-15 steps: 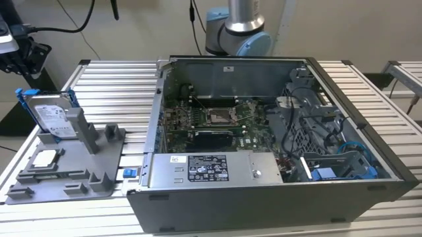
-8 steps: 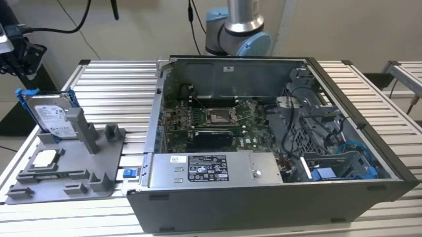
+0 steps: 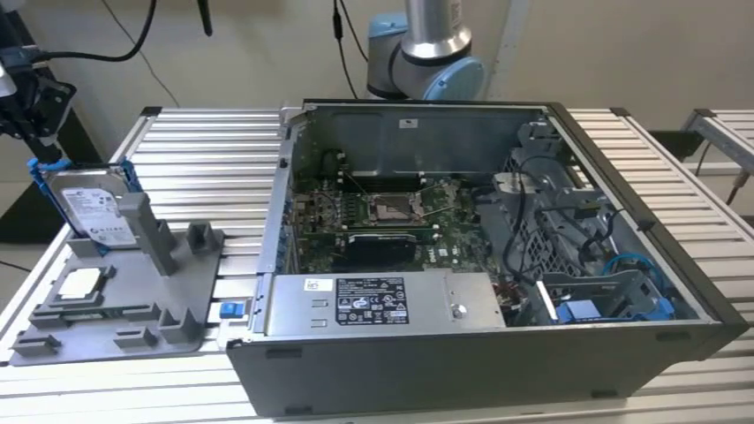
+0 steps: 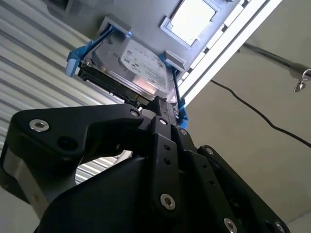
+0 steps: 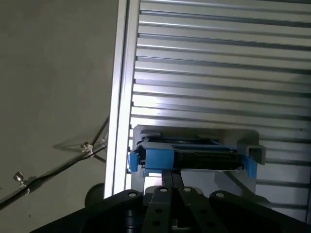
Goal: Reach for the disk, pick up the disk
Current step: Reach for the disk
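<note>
Starting with the widest thing, we see the slatted metal table [image 3: 200, 150] carrying an open computer case [image 3: 471, 362] in the middle. Toward the exterior view's left it also carries a grey fixture [image 3: 118, 309] with an upright stand. The disk [image 3: 94, 208] sits on edge in that stand, leaning back a little, near the table's edge and apart from the case. We judge it not yet lifted, since its lower end rests down in the fixture. It is a flat silver-grey rectangle with a white printed label on its face, and a blue bracket [image 3: 130, 177] runs along its long sides. In the second wrist view the disk [image 4: 141, 63] shows that labelled face with a dark edge beneath it and the bracket [image 4: 73, 58] at its corners. In the first wrist view the disk [image 5: 204, 158] is seen edge-on, dark between the blue bracket [image 5: 158, 158] ends. The gripper [image 3: 45, 162] hangs over the disk with its tip at the upper end. In both wrist views the gripper [image 4: 158, 103] [image 5: 172, 174] meets the disk's near edge, and its black fingers [image 4: 163, 121] look drawn together on that edge. We therefore judge the reach done and the grasp apparently made, with the lift out of the stand left to do. A small square chip [image 3: 80, 283] lies flat on the fixture, well below the gripper.
</note>
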You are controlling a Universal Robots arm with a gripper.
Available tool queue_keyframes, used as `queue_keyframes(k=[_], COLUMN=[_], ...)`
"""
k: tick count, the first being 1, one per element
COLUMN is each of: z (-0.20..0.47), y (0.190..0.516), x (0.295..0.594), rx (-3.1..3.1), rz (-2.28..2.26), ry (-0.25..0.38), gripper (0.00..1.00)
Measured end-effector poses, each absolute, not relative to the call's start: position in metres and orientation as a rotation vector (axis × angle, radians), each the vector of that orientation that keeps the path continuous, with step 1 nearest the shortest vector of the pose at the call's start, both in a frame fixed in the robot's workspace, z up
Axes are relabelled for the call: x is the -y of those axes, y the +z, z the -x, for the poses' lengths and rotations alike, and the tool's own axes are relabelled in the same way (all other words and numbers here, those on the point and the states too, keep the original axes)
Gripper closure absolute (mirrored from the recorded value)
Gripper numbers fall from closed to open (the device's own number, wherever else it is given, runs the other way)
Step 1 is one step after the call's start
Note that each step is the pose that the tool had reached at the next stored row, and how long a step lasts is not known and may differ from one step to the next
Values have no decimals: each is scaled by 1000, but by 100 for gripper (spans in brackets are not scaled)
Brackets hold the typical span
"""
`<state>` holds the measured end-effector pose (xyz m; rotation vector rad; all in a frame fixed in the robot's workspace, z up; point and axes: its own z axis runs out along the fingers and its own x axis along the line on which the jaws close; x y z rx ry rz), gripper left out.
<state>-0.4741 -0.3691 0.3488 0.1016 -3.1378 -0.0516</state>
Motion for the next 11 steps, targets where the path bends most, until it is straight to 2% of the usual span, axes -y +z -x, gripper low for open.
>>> queue_keyframes(k=[11], z=[474], y=[349], x=[369], rx=[3138], rz=[-104], ry=[-52], gripper=[100])
